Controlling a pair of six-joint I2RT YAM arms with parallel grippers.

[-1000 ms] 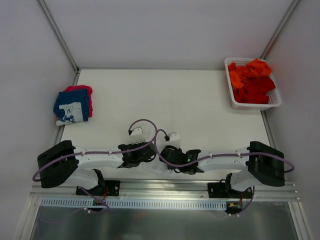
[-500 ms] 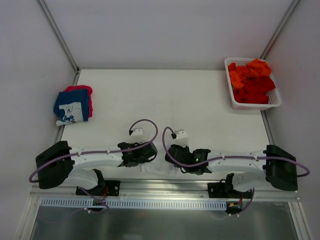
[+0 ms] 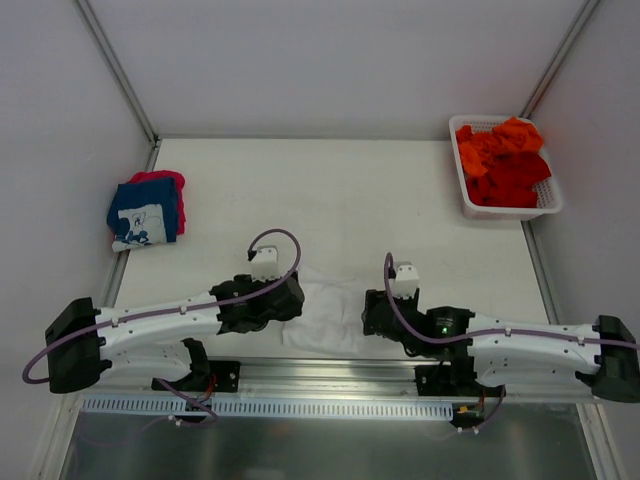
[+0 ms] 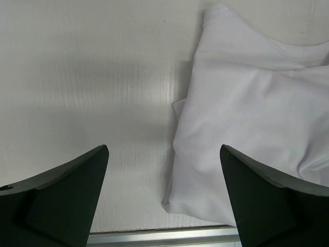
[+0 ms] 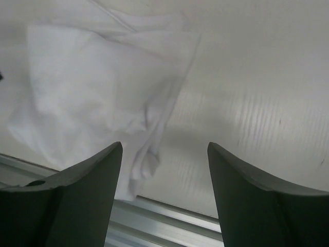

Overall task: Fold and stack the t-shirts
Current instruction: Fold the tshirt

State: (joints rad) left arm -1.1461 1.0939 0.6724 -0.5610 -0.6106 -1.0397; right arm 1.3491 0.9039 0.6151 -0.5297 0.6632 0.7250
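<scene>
A plain white t-shirt (image 3: 325, 318) lies crumpled and roughly folded at the table's near edge, between both grippers. My left gripper (image 3: 288, 300) stands open at its left edge; in the left wrist view (image 4: 163, 147) the white t-shirt (image 4: 247, 113) spreads to the right, its corner between the fingers (image 4: 61, 200). My right gripper (image 3: 372, 316) is open at its right edge; in the right wrist view (image 5: 164, 144) the shirt (image 5: 92, 87) lies left, a bunched fold trailing between the fingers. Neither holds cloth. A folded navy t-shirt (image 3: 146, 212) lies on a pink-red one (image 3: 160, 179) at the left.
A white lattice basket (image 3: 512, 212) at the back right holds orange t-shirts (image 3: 500, 140) and red ones (image 3: 515, 180). The metal rail (image 3: 330, 372) runs along the near edge just below the white shirt. White walls enclose the table (image 3: 350, 200).
Both grippers have opened and let go of the white t-shirt, which now lies on the table. The arms have drawn apart, the right one moving farther right.
</scene>
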